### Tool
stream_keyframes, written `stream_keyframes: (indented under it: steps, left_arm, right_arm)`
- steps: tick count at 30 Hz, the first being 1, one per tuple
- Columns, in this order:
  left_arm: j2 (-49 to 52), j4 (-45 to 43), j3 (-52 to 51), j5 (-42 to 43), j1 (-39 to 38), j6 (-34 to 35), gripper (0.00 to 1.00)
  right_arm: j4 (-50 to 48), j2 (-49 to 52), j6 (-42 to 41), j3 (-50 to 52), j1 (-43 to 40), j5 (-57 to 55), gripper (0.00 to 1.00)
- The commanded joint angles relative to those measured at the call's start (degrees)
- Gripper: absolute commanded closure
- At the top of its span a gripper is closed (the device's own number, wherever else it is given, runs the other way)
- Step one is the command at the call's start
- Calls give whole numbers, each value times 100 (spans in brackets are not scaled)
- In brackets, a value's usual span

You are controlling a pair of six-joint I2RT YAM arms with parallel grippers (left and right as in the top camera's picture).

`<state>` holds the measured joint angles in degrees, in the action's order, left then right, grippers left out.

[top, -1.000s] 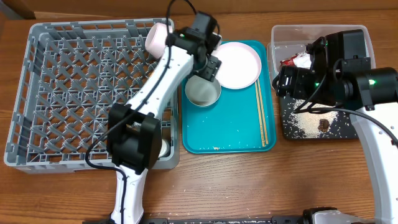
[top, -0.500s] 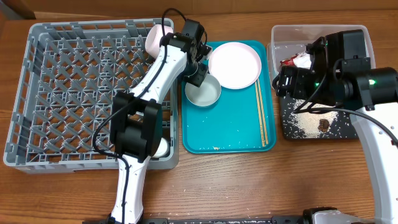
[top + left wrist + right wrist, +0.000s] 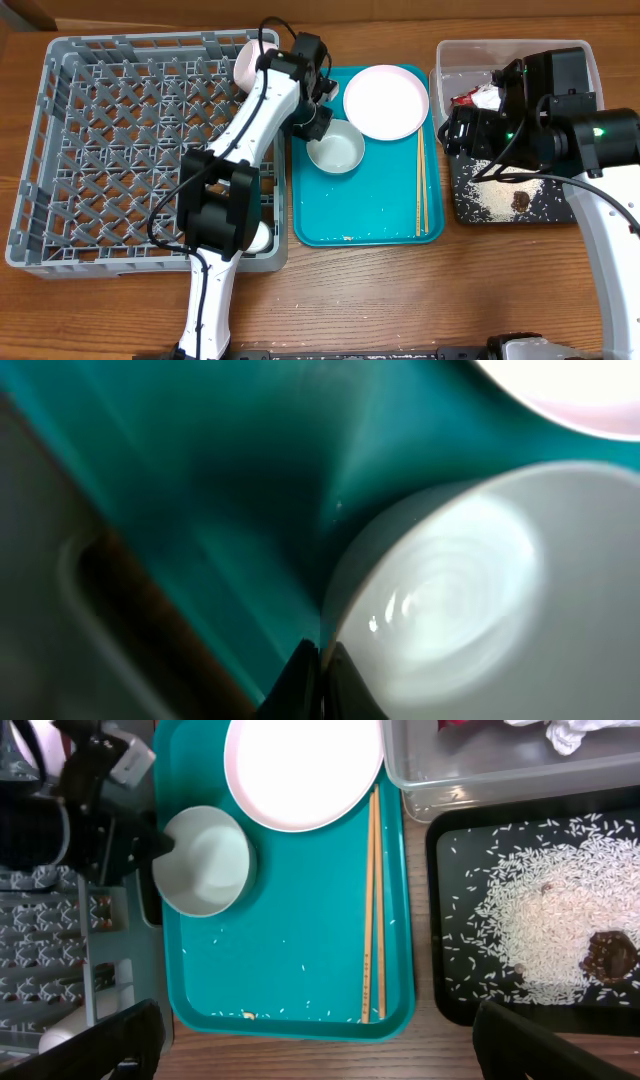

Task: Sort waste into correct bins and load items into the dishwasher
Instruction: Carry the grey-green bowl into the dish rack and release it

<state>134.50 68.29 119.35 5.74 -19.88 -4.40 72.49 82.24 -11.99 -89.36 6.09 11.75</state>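
My left gripper is shut on the left rim of the light grey-green bowl, which stands on the teal tray. In the left wrist view the fingers pinch the thin bowl wall. The pink plate and the chopsticks also lie on the tray. A pink bowl and a white cup sit in the grey dish rack. My right gripper hangs open and empty, high above the right side of the table.
The clear tub at the back right holds a napkin and a red-and-white wrapper. The black tray in front of it carries rice and a brown lump. A few rice grains lie on the teal tray.
My left gripper came down from over the bowl to its left rim and shut on it. The bowl and plate slid slightly right. The right arm has stayed still.
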Motion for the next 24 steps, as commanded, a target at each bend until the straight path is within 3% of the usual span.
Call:
stream_keyframes:
  steps: [1, 5, 10, 13, 18, 24]
  left_arm:
    - [-262, 444, 782, 4, -2, 188, 96]
    - [-717, 1130, 1416, -562, 7, 533, 96]
    - [-1342, 1943, 1543, -3692, -7, 2597, 96]
    - [-1386, 2428, 1532, -5121, 0, 3748, 96]
    - [-1384, 2406, 896, -6686, 4, 5589, 96]
    - [-1384, 2011, -221, -7663, 2, 6684, 96]
  right_arm:
    - [-39, 7, -15, -70, 15, -35, 0]
    - [-39, 7, -15, -70, 15, -35, 0]
    - [-39, 7, -15, -70, 15, -35, 0]
    - [-39, 7, -15, -70, 15, -35, 0]
    - [-39, 7, -15, -70, 15, -35, 0]
    - [-39, 7, -15, -70, 15, -35, 0]
